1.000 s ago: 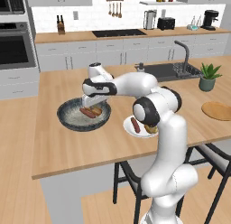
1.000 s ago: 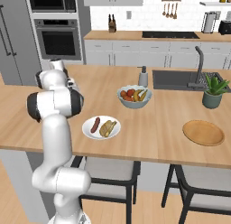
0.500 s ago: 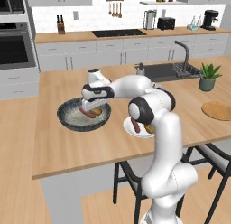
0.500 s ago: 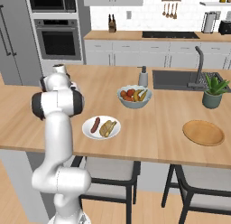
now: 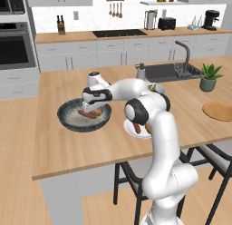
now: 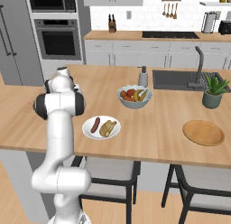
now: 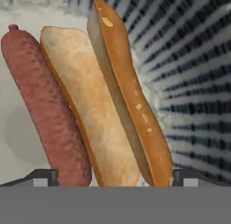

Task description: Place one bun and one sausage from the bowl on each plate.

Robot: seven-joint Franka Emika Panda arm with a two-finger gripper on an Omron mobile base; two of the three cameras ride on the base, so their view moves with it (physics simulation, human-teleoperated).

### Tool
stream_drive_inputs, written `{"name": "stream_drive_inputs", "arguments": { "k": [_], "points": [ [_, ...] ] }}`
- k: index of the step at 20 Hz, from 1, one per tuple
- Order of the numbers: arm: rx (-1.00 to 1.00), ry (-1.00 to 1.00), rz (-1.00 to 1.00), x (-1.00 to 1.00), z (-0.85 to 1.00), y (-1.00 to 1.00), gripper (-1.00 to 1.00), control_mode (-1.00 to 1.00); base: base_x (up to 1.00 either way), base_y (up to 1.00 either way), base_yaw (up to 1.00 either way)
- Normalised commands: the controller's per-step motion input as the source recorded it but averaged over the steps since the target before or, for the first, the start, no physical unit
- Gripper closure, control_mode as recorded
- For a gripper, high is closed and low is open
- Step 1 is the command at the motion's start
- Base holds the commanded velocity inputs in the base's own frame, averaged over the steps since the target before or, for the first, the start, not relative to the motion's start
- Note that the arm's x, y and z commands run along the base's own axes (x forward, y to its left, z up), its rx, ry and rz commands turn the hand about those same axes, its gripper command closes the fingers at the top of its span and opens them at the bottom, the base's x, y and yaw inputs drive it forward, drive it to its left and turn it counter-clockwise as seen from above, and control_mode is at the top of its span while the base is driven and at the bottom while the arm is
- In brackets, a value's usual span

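Bun (image 7: 113, 96) | lay split in the bowl (image 5: 68, 122), touching the sausage (image 7: 43, 105) | gripper (image 7: 113, 178) hung low, jaws spread across both | risk: closing would pinch both together | tan plate (image 6: 203, 133) sat bare.

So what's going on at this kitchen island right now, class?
A white robot arm reaches over the dark bowl on the wooden island, its gripper open and low above a bun and a sausage lying side by side inside. The fingertips stand either side of the pair, gripping nothing. The white plate already carries one sausage and one bun. The wooden plate near the potted plant holds nothing yet.
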Motion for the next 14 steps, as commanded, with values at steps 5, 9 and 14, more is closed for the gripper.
{"name": "stream_drive_inputs", "arguments": {
  "k": [5,9,14],
  "points": [
    [0.0,-0.06,0.0,0.28,-0.08,0.0,-1.0,-1.0,0.0,0.0,0.0],
    [-0.04,-0.01,0.0,0.15,-0.31,0.01,-1.0,-1.0,0.0,0.0,0.0],
    [-0.05,0.0,0.0,0.06,-0.3,0.06,1.0,-1.0,0.0,0.0,0.0]
  ]
}}
